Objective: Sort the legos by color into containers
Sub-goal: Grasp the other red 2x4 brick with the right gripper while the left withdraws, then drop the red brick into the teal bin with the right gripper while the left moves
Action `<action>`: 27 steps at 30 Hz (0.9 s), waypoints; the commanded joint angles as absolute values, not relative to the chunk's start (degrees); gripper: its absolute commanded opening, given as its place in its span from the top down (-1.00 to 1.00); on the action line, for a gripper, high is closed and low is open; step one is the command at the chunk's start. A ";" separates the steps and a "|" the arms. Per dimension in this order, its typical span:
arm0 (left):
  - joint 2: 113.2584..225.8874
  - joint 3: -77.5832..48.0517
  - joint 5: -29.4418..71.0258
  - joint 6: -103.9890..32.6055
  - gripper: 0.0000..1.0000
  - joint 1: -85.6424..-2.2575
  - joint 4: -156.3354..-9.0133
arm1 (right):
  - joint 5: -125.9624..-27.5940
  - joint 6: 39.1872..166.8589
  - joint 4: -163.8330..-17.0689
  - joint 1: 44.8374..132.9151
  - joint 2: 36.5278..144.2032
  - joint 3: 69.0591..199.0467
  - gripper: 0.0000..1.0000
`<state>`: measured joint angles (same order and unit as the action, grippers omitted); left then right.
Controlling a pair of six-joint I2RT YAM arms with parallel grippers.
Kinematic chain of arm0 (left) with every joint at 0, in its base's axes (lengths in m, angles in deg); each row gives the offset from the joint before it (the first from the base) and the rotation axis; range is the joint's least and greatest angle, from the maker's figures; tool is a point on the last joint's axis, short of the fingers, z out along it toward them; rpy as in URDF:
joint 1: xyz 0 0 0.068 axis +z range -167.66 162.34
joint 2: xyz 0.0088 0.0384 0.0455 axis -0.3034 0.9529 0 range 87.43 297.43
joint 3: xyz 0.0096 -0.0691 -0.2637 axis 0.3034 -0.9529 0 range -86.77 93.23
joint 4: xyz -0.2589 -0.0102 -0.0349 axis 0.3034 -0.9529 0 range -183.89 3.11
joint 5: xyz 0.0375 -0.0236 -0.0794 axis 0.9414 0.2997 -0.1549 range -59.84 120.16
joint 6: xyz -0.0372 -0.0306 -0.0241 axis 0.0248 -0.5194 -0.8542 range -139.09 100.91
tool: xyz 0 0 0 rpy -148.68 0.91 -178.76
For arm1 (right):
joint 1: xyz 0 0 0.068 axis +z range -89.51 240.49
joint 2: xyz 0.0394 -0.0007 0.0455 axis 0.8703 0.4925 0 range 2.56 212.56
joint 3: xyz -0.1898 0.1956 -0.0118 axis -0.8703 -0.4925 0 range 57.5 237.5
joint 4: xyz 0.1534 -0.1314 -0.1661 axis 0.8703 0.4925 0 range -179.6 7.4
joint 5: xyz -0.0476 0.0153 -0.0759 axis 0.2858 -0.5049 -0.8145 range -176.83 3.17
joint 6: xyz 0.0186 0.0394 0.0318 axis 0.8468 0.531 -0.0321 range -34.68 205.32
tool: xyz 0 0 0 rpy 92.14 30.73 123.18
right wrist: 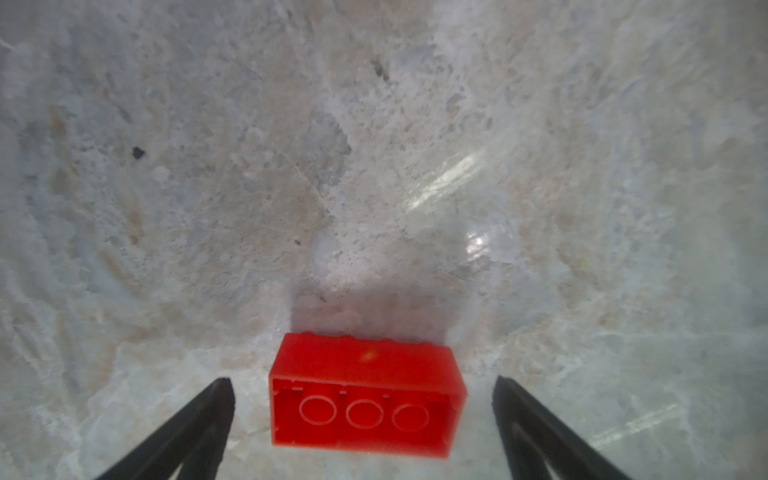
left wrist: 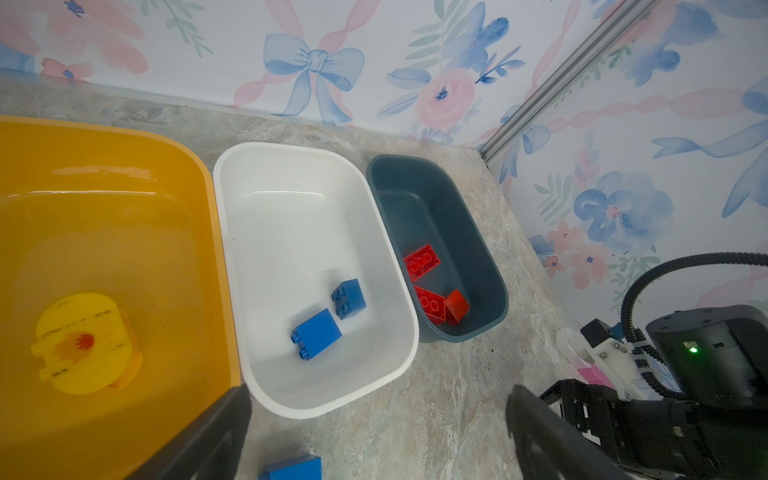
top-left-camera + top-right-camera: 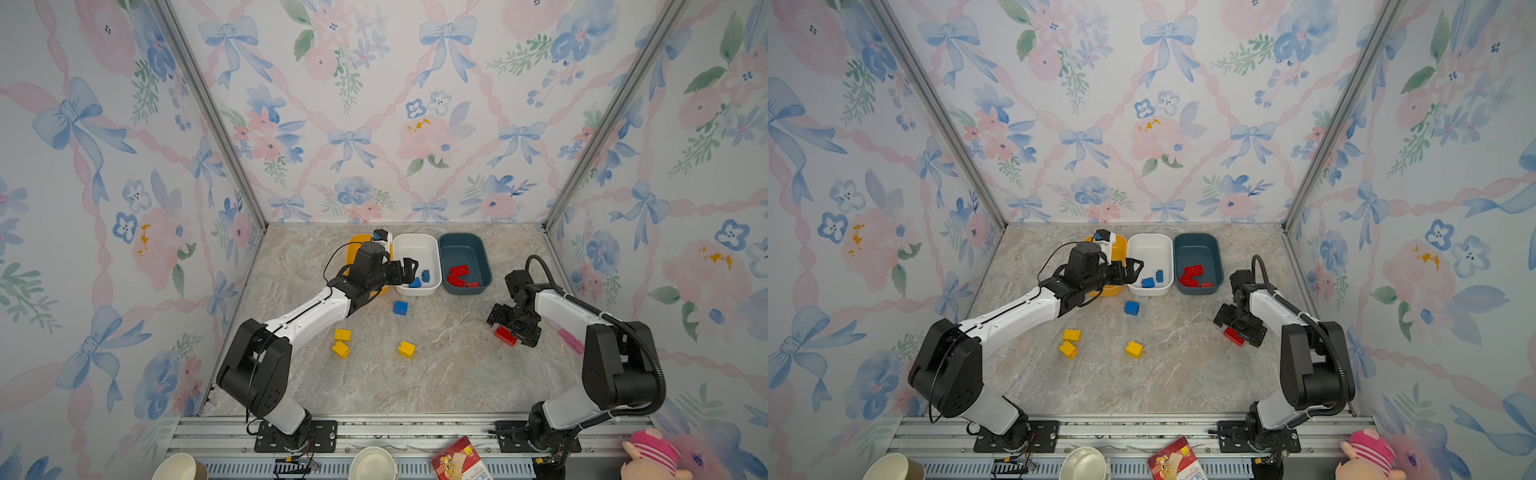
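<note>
At the far left of the row along the back wall stands the shallow yellow-orange plastic tub (image 2: 124, 232), largely hidden under the left arm in both top views. The left wrist view shows what seems to be a rounded yellow plastic piece (image 2: 83, 343) with an orange mark lying in it, though its exact shape is hard to make out. The left gripper (image 3: 410, 269) hovers over the seam between that tub and the white rounded-rectangular plastic tub (image 3: 415, 245) touching it, fingers spread wide and holding nothing. Nearer the robot, three small yellow studded bricks (image 3: 342, 335) (image 3: 340, 349) (image 3: 407, 349) lie loose on the marble-patterned tabletop (image 3: 436, 374). Two blue studded bricks (image 2: 316, 332) (image 2: 348, 298) lie tipped over in the white tub's near end, and one more blue studded brick (image 3: 400, 308) sits on the tabletop just in front of that tub. Next in the row, the dark teal-blue plastic tub (image 3: 463, 249) holds three red bricks (image 2: 420, 262) (image 2: 430, 303) (image 2: 456, 306) at its near end. Well to the right, the right gripper (image 3: 513, 330) points down at the tabletop with its fingers apart on either side of an oblong red brick (image 1: 365, 395). That brick lies upside down with its hollow underside facing the wrist camera, a gap showing between it and each finger.
</note>
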<state>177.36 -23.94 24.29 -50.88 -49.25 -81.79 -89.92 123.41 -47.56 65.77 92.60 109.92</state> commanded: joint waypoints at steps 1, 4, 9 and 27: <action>175.80 -24.71 24.58 -51.43 -0.96 -48.60 -80.80 | -90.74 124.73 -48.50 65.41 93.66 108.49 -0.92; 175.76 -24.71 24.67 -51.50 -0.96 -48.54 -80.81 | -90.58 125.15 -49.04 65.41 93.87 108.04 -0.84; 175.55 -24.83 24.96 -51.57 -0.96 -48.43 -80.79 | -90.61 125.45 -49.43 65.42 93.72 107.47 -0.67; 170.25 -31.22 25.76 -52.02 -0.96 -45.65 -80.92 | -91.84 123.95 -46.24 68.27 90.07 111.60 -0.23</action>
<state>171.98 -29.49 25.19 -51.31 -46.44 -81.07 -90.27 124.85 -48.94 66.67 92.45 108.53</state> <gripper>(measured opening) 0.979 0.665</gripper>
